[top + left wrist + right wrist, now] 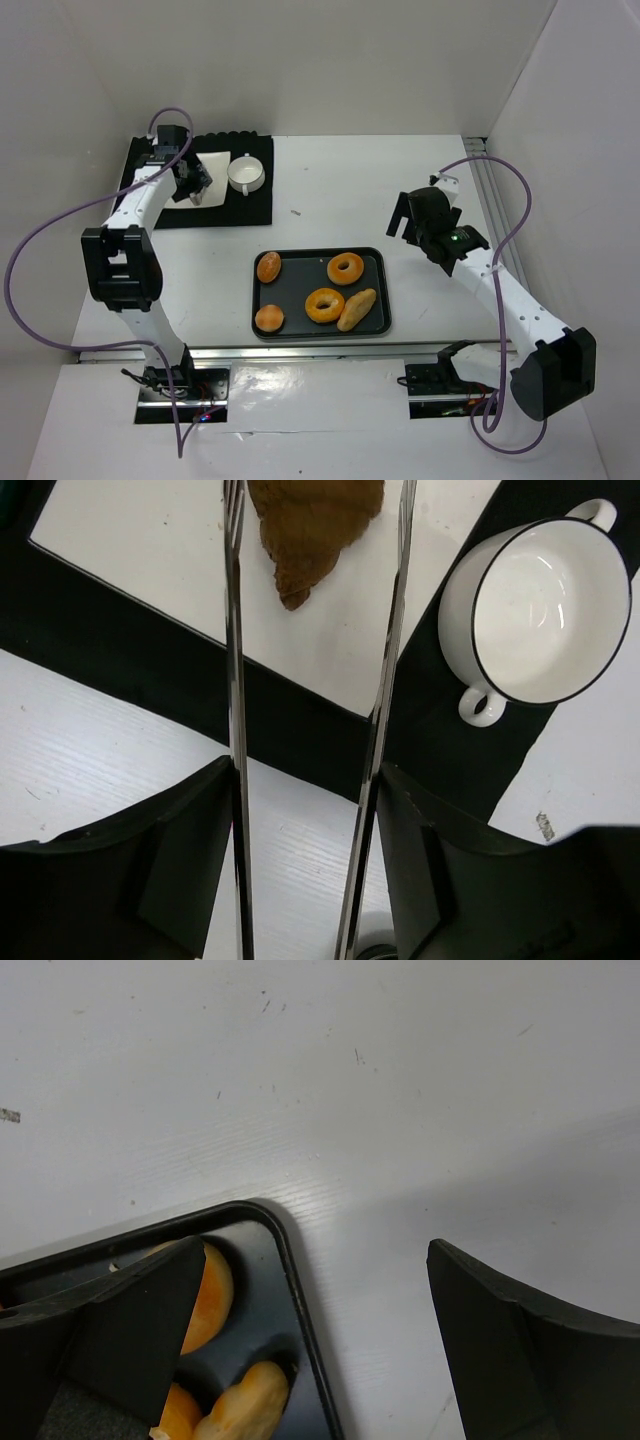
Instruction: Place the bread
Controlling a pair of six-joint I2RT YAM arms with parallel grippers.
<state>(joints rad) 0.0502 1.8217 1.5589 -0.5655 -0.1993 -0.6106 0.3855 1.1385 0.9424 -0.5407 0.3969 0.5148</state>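
Note:
A brown croissant-shaped bread (310, 530) lies on the white square plate (150, 560) at the back left. It sits between the tips of metal tongs (237, 680), whose blades stand apart on either side of it. My left gripper (305, 770) is partly open and opening around the tongs, its pads against both blades. In the top view it (192, 180) hangs over the plate (215, 175). Whether the blades touch the bread I cannot tell. My right gripper (316, 1250) is open and empty, above the tray's far right corner.
A black mat (250, 205) carries the plate and a white two-handled cup (245, 173). The dark tray (385, 290) at centre holds two round buns (269, 266), two ring doughnuts (345, 268) and a long roll (357, 309). My right arm (500, 290) runs along the right side.

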